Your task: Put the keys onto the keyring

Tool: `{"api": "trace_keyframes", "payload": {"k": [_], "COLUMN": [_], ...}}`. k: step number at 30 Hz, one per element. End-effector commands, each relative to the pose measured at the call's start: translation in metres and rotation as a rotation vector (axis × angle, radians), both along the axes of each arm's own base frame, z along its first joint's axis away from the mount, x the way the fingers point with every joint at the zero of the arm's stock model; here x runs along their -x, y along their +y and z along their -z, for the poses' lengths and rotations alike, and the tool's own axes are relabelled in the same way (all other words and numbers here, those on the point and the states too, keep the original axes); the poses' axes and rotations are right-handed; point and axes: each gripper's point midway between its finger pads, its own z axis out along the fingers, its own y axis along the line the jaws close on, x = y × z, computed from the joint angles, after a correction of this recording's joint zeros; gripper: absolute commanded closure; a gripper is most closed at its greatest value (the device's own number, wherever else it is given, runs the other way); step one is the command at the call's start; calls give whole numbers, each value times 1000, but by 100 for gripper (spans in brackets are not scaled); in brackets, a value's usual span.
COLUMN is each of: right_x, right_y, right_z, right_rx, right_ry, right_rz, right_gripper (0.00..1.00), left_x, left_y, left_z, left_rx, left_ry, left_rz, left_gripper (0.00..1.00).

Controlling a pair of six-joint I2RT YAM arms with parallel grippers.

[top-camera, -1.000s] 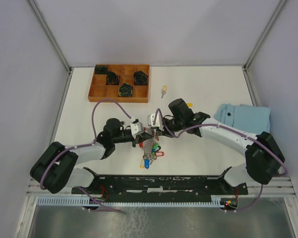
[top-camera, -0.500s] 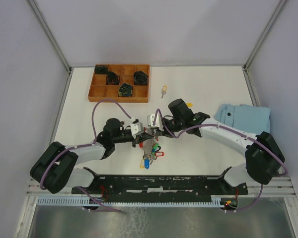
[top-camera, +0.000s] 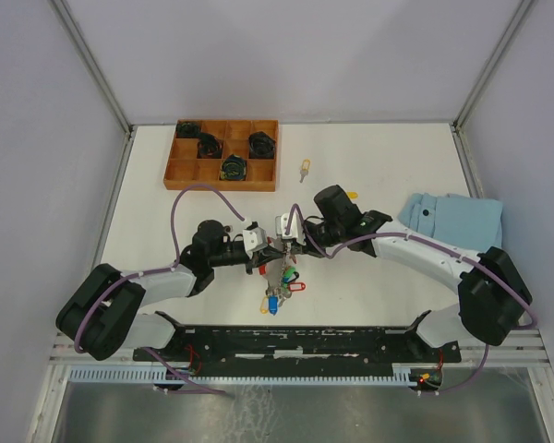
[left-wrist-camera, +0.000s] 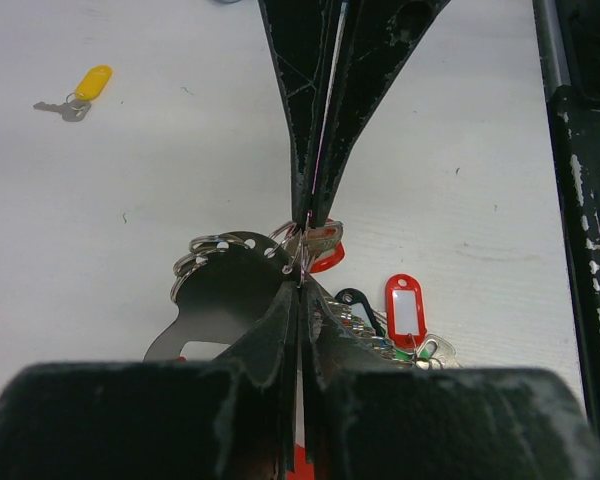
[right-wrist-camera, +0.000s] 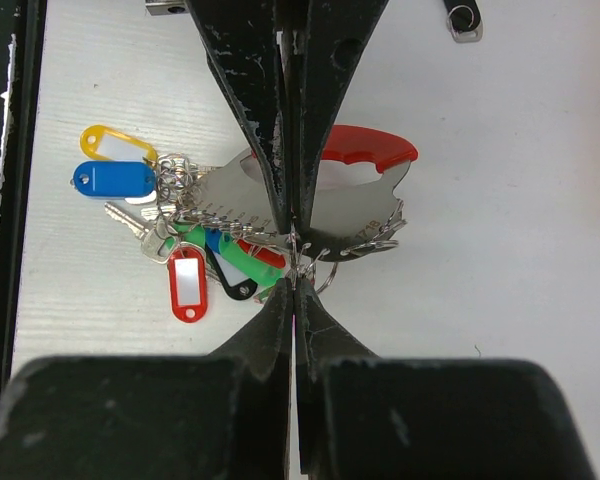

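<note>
Both claws meet over the middle of the table (top-camera: 397,157), tip to tip above the keyring (right-wrist-camera: 330,215). The left gripper (left-wrist-camera: 300,292) has its fingers pressed together. Between them we see a thin wire loop at the edge of the bunch's metal plate. The right gripper (right-wrist-camera: 293,285) is likewise pressed together on the small rings at that same edge, coming at them from the opposite side. The loops are so fine that we can only say each claw seems to pinch one; which ring belongs to which claw we cannot tell.

The keyring sits directly under the two tips, near the front of the table and between the arms. Its red strap (right-wrist-camera: 372,146) curves along the plate's far side in the right wrist view. Its tags fan out to the other side: yellow (right-wrist-camera: 115,142), blue (right-wrist-camera: 110,179), red (right-wrist-camera: 185,281) and green (right-wrist-camera: 248,268).

A key (top-camera: 305,167) with a yellow tag lies well apart from the bunch, just beside the wooden tray (top-camera: 170,169) at the back. A second key (top-camera: 352,195), also yellow-tagged, lies just beside the right arm. A blue cloth (top-camera: 457,221) lies at the table's right edge.
</note>
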Motion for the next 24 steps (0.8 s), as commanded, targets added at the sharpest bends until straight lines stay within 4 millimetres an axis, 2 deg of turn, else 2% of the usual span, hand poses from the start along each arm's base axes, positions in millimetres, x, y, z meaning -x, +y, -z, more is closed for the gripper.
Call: {"api": "trace_keyframes", "payload": {"k": [1, 24], "right_x": [1, -4], "right_y": [4, 7], "right_z": [-15, -16], "right_rx": [-42, -55], "right_ry": [-34, -46], "right_rz": [-9, 5], "right_gripper": [99, 99], "left_x": [-4, -2], "left_y": [-6, -7], "left_z": [-20, -21], "left_rx": [43, 46], "left_ry": [-70, -66], "left_rz": [15, 30], "left_gripper": [97, 97]}}
